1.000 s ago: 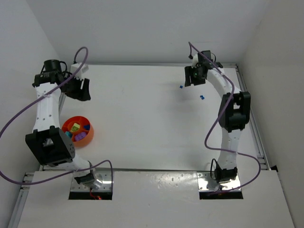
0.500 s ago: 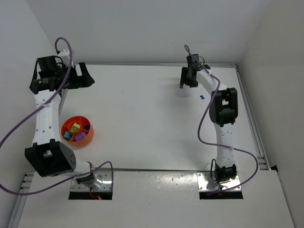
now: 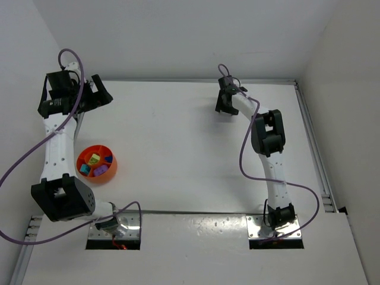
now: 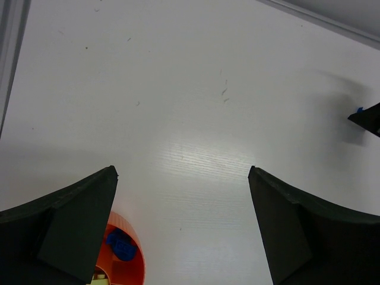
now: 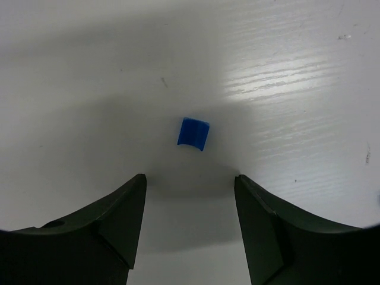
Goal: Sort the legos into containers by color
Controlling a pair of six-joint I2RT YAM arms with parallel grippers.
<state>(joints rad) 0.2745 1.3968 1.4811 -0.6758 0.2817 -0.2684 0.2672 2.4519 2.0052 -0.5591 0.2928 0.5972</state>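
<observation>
- As the top view shows, the orange bowl (image 3: 113,168) holds several legos (image 3: 94,159).
- Left wrist: my left pincer (image 4: 181,172) gapes wide, empty.
- Right wrist: my right pincer (image 5: 190,178), half-open and empty, faces one unsorted blue brick (image 5: 193,133) on the table (image 5: 297,59).

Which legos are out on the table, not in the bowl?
The blue brick, lying just ahead of the open right gripper, and at least one more blue lego to its right. The other legos all sit in the orange bowl.

No text, label, brand or number is readable on the orange bowl (image 3: 114,167), legos (image 3: 94,160) or table (image 3: 172,148)
</observation>
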